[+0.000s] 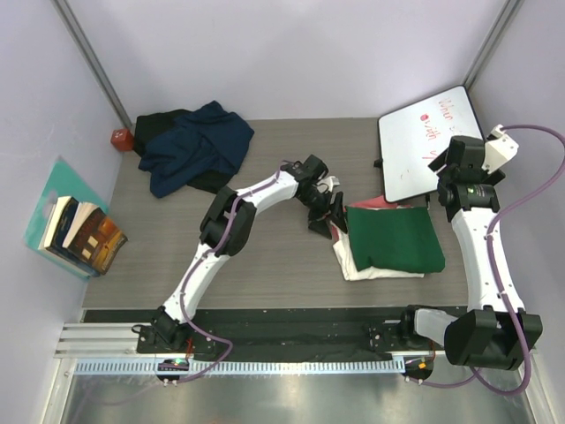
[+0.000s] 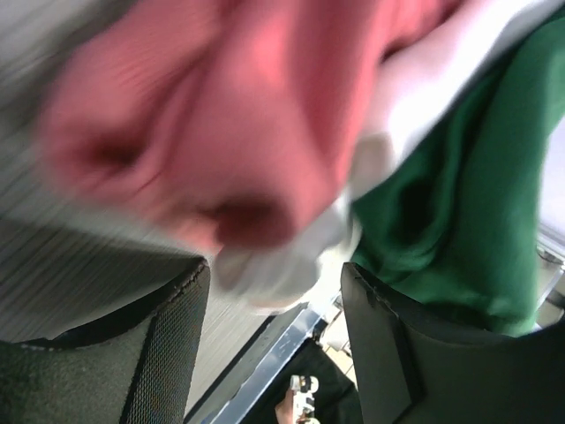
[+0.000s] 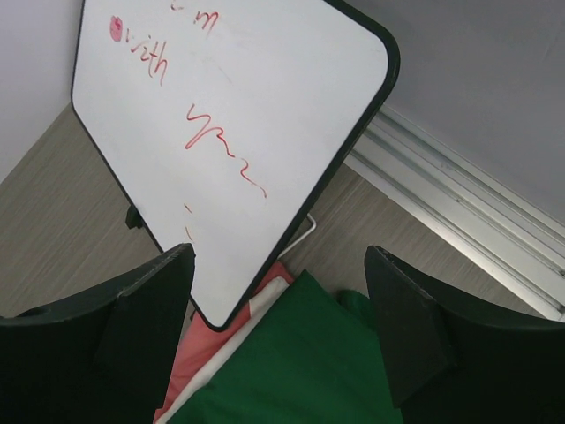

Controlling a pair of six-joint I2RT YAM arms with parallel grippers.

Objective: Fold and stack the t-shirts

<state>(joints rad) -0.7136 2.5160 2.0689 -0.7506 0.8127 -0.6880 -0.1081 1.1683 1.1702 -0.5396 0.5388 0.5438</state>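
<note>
Closest to us, 2 white and black robot arms are bolted side by side at the near edge of the grey wood-look table (image 1: 265, 283). The left arm (image 1: 207, 256) reaches far across toward the middle. The right arm (image 1: 481, 247) goes up the right side.

A little way in, on the right half of the table, sits a neat stack. A folded dark green cotton t-shirt (image 1: 393, 237) lies on top. A folded cream-white cotton t-shirt (image 1: 366, 269) lies under it and sticks out at the near and left sides. A pink-red cotton t-shirt (image 1: 371, 203) peeks out from under them at the far edge.

The left gripper (image 1: 327, 212) is at the far left corner of the stack, just beside the pink-red cloth. Its 2 black fingers (image 2: 168, 344) are partly open and some cloth shows between them. Its own camera picture is blurry, so I cannot tell if it touches the cloth.

At the left side, some books (image 1: 84, 234) rest on a flat teal sheet (image 1: 53, 185).

The right gripper (image 3: 281, 256) hangs over the far right corner of the stack. Its fingers are wide apart and hold nothing. Just past it is a white whiteboard (image 1: 424, 141) with red writing and a black rim. Its near corner is right beside the stack.

Far away on the left, a crumpled navy blue cotton t-shirt (image 1: 199, 141) lies on top of a black cotton t-shirt (image 1: 163, 122). A small red thing (image 1: 121, 139) sits beside them by the wall.
</note>
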